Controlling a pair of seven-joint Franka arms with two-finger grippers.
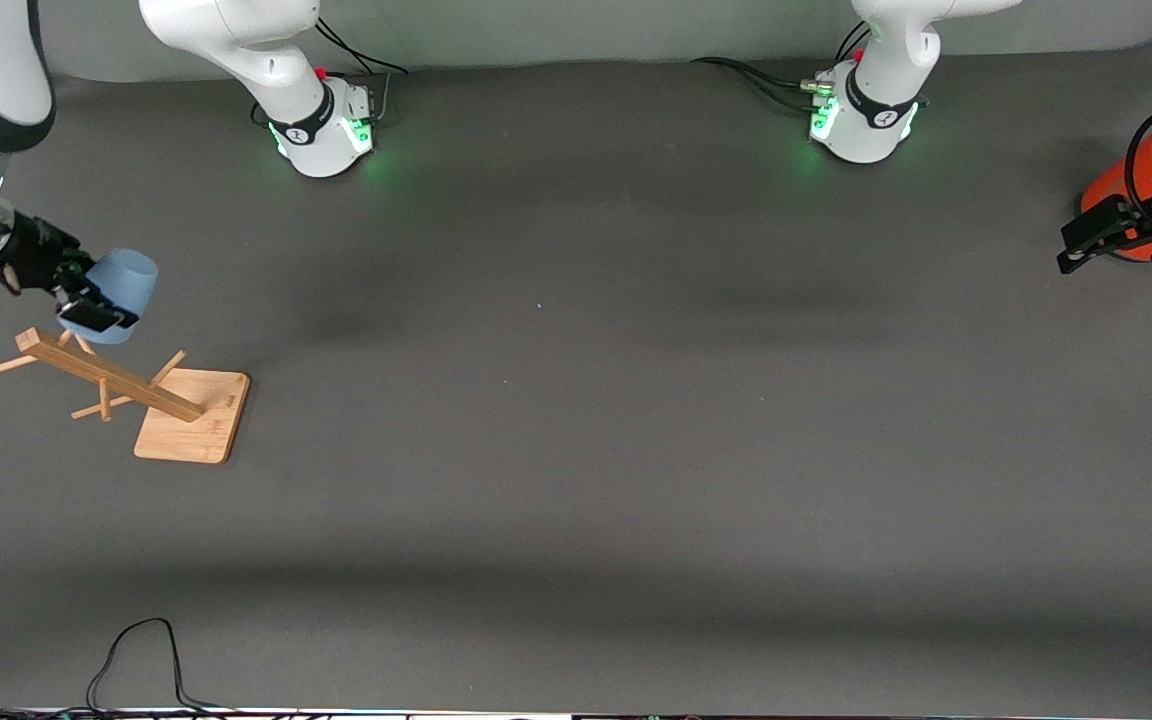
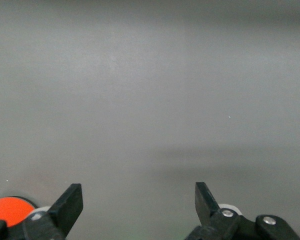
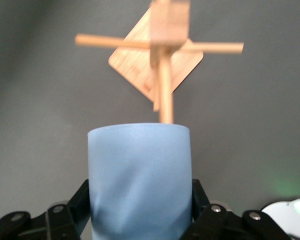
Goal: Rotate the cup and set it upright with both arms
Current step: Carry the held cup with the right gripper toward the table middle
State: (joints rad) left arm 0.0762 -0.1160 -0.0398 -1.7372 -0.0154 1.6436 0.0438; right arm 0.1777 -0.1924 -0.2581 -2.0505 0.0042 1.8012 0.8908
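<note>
Presently —
Cup (image 1: 124, 285): clamped in the right gripper (image 1: 86, 300), held over the wooden peg rack (image 1: 136, 390).
Left gripper (image 1: 1116, 245): fingers spread apart, kept waiting beside the orange canister (image 1: 1141, 185).

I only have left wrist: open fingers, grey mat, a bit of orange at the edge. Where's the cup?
Observer: The cup is in the right gripper, up in the air at the right arm's end of the table.
Operator: Properly clamped?
Observer: Yes, the right wrist view shows the fingers shut on the cup's two sides.
Operator: Anything under it?
Observer: A wooden peg stand on a square base. One peg runs up to the cup's top edge in the right wrist view; I cannot tell if they touch.
Operator: And the orange thing by me?
Observer: An orange canister at the left arm's end of the table. The left gripper waits open beside it.
</note>
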